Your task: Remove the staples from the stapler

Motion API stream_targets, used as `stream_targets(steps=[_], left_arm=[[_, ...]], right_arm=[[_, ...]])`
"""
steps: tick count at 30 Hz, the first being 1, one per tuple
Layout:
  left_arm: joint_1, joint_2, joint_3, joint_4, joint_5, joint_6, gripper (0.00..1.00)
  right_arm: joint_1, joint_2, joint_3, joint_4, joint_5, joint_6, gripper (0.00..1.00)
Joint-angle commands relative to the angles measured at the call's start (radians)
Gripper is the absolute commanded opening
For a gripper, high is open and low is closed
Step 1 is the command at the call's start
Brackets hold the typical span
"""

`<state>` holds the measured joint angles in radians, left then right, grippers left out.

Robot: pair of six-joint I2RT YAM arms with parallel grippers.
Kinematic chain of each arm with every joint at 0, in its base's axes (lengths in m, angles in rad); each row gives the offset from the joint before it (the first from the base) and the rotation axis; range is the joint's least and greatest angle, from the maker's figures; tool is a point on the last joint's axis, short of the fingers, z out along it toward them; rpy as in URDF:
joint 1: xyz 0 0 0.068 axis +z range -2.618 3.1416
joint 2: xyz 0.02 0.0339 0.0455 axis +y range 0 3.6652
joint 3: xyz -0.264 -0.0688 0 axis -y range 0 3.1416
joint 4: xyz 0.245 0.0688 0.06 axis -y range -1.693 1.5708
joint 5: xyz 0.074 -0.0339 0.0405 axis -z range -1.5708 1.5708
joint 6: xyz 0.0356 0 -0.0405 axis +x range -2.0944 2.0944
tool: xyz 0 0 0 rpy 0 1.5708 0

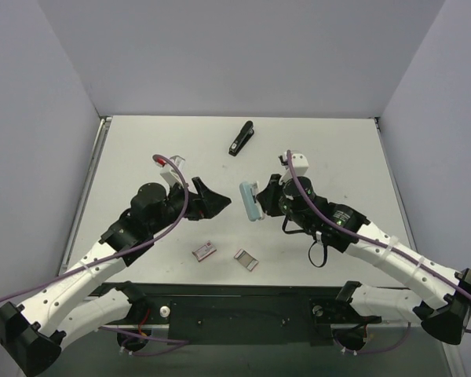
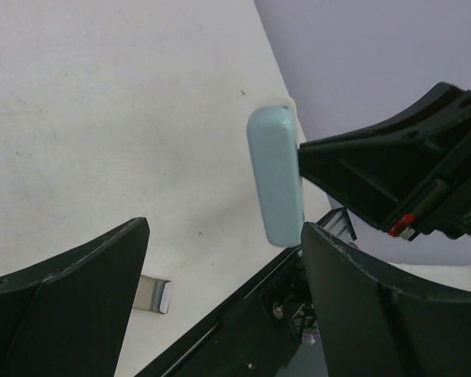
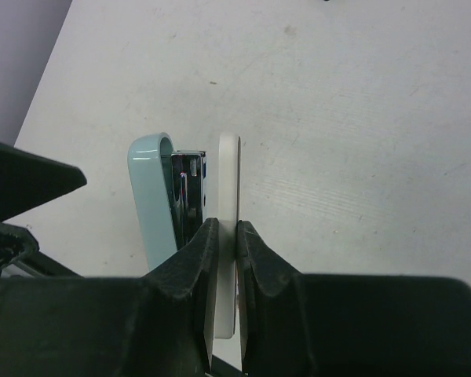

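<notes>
Right gripper [image 3: 229, 228], pinching the pale blue oblong plastic stapler [image 3: 151, 196] by its white base [image 3: 229, 169], presents it mid-frame, we judge, for the spread left gripper [image 1: 213, 197] to open.

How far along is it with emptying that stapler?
Early. Done: the right gripper is clamped on the blue stapler's white base. In hand: the open left gripper sits beside it, not touching. Left: its metal rail is tucked under the top, and no staples show out.
</notes>
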<state>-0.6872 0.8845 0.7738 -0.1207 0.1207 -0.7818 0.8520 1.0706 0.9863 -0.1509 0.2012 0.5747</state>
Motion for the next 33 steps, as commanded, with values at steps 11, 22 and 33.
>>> stream_targets(steps=[11,22,33], left_arm=[[-0.032,-0.036,-0.051,0.145,-0.016,-0.241,0.89],[-0.038,-0.042,-0.054,0.15,-0.029,-0.246,0.83],[-0.048,-0.055,-0.067,0.167,-0.036,-0.246,0.65]], right_arm=[[0.211,0.043,0.075,0.008,0.141,-0.006,0.0],[0.291,0.083,0.137,0.02,0.184,-0.016,0.0],[0.323,0.1,0.161,0.019,0.233,-0.022,0.0]])
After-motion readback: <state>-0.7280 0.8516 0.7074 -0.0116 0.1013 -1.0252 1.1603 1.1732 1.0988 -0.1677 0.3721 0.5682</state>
